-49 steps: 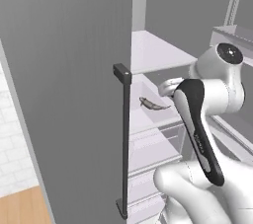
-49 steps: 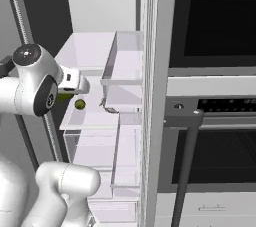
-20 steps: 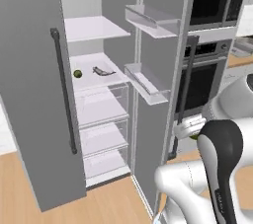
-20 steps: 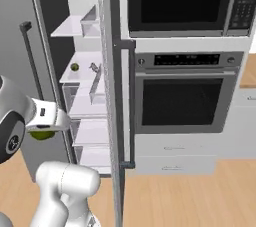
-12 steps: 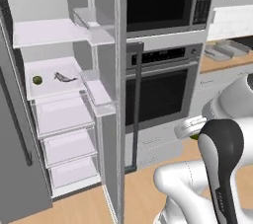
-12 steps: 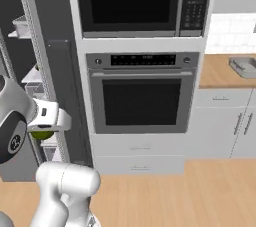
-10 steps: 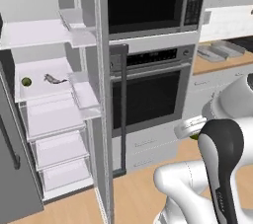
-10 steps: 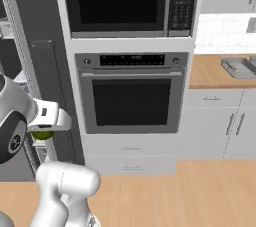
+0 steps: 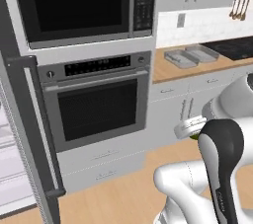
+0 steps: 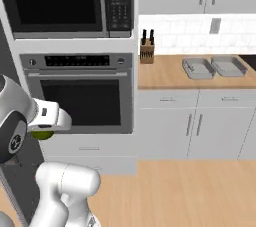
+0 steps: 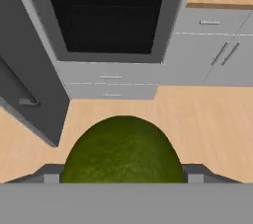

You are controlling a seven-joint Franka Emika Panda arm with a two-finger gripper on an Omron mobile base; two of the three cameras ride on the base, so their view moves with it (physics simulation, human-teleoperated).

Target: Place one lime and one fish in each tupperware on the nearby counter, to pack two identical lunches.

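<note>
Carry leg, first lime. The hand (image 11: 123,181) holds the lime (image 11: 123,151) between its fingers, spread wide to fit the fruit; the lime bulges up right in front of the hand camera, and shows as a green sliver under the wrist in the right base view (image 10: 42,134) and the left base view (image 9: 194,136).

The arm is tucked back over the base, nowhere near the drop point. The wall oven (image 10: 80,93) sits straight ahead, microwave (image 10: 65,3) above it.

The two tubs (image 10: 199,68) and (image 10: 228,66) stand side by side on the bench (image 10: 165,76), well apart from the hand, to the right of the oven. The left one already has a fish in it; the right one looks bare from here, but it's too small to be sure. Knife block (image 10: 146,51) sits at the bench's left end.

Next move, as I read it: get the base nearer the bench, reach the arm out over one tub, lower the lime inside the rim, then let go. Don't release high, a round lime will likely roll or bounce out. After that there's still one lime and one fish to bring.
</note>
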